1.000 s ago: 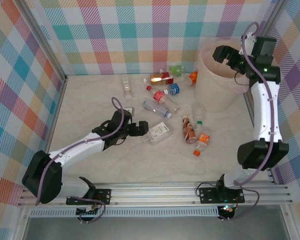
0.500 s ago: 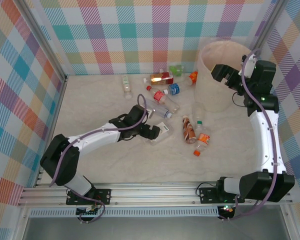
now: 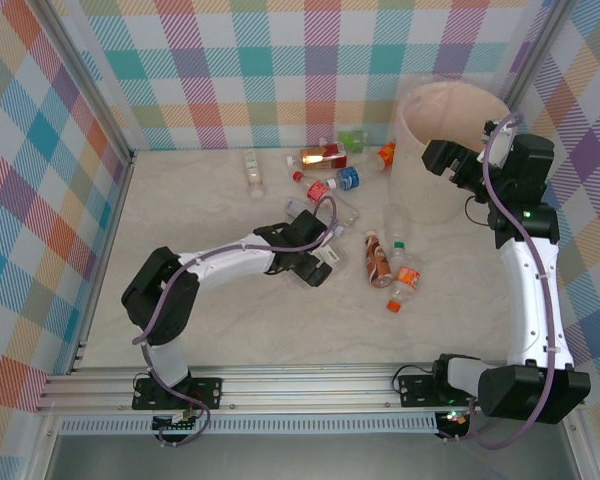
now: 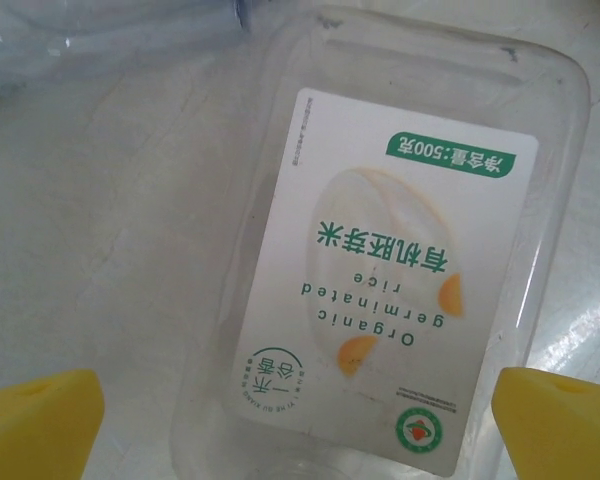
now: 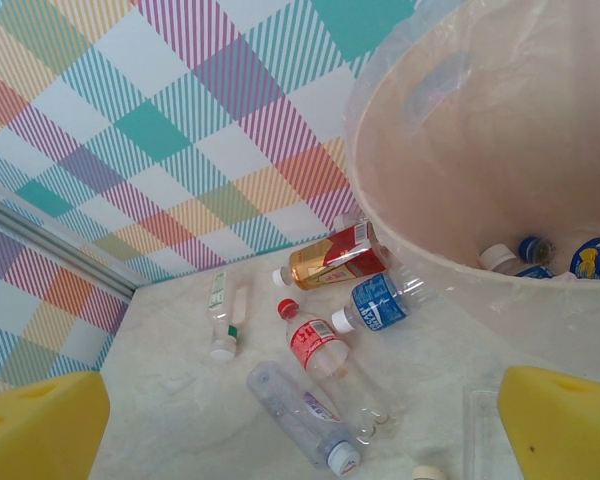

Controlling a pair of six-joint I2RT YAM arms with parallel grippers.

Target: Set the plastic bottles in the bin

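The left gripper (image 4: 298,430) stands wide open. Its yellow pads (image 4: 35,425) sit at either side of a clear square-sided bottle (image 4: 400,280) lying flat on the table (image 4: 110,220), and neither pad is closed on it. The label reads "Organic germinated rice". The bottle looks empty, though the view is too close to be sure.

The right gripper (image 5: 300,430) is also fully open and holds nothing. Ahead of it and to its right rises the lined bin (image 5: 430,170), with a white-capped bottle (image 5: 500,258) and two blue ones (image 5: 595,258) on its floor. Ahead and to its left, loose on the table, lie an amber bottle (image 5: 330,258), a blue-labelled bottle (image 5: 380,300), a red-labelled bottle (image 5: 315,345) and a clear bottle (image 5: 300,410).

From overhead, the bin's (image 3: 420,190) front wall hides its floor. That view shows the right gripper (image 3: 442,158) at the rim, the left gripper (image 3: 315,262) low over the table, and a brown bottle and an orange-capped one (image 3: 405,280) just to its right.
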